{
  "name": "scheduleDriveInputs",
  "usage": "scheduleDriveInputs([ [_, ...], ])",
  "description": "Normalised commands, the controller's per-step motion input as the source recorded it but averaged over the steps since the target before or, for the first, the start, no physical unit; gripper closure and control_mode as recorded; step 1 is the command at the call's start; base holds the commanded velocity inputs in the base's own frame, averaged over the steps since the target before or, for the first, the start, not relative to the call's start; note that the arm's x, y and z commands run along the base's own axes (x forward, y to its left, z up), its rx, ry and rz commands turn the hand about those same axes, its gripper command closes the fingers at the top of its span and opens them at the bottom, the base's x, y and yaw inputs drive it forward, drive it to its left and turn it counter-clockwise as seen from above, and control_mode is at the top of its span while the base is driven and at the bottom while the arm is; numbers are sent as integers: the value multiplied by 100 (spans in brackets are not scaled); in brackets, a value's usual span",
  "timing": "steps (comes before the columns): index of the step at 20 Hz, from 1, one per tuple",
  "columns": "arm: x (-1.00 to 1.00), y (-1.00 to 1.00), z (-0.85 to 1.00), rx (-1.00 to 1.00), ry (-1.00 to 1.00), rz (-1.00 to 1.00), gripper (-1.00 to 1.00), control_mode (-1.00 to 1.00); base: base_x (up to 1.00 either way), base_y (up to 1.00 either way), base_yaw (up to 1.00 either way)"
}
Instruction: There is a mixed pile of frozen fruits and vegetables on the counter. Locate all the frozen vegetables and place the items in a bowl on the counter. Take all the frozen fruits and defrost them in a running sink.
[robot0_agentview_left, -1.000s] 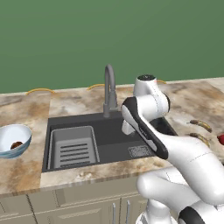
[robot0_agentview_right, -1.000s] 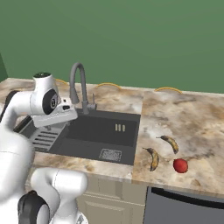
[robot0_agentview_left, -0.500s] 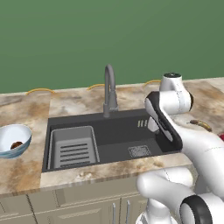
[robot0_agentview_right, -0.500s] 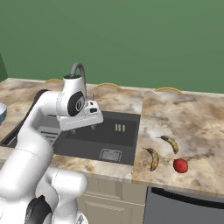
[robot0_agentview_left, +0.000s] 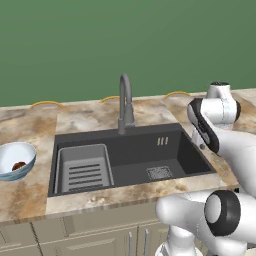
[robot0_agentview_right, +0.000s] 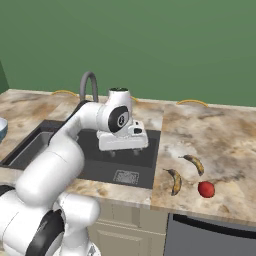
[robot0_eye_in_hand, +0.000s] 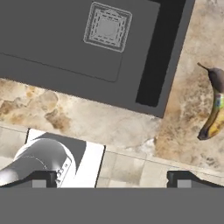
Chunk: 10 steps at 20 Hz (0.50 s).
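Spread wide and carrying nothing, our gripper (robot0_agentview_right: 123, 148) hangs above the sink (robot0_agentview_right: 100, 160), over the basin's right-hand part. Right of the sink, on the counter (robot0_agentview_right: 220, 132), lie the two bananas: the near banana (robot0_agentview_right: 175, 181) just off the sink's right rim and the far banana (robot0_agentview_right: 194, 163) a little beyond it, with the red piece (robot0_agentview_right: 206, 189) next to both, well apart from the basin. Left of the sink stands the bowl (robot0_agentview_left: 15, 159), already holding the brown lump (robot0_agentview_left: 19, 165). We judge one vegetable sorted and the red piece the next thing for the bowl. To do this well, we should carry the open fingers rightward past the sink rim, centre them over the red piece rather than the neighbouring bananas, come straight down, and close only once both fingers flank it. From the hand view, one banana (robot0_eye_in_hand: 213, 105) sits right of the sink's corner.
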Motion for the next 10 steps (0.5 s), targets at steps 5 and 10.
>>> scheduleDriveInputs([
  [5, 4, -76, -36, -2, 5, -27, -100, -100, 0, 0, 0],
  [10, 1, -49, -10, 0, 1, -13, -100, -100, 0, 0, 0],
])
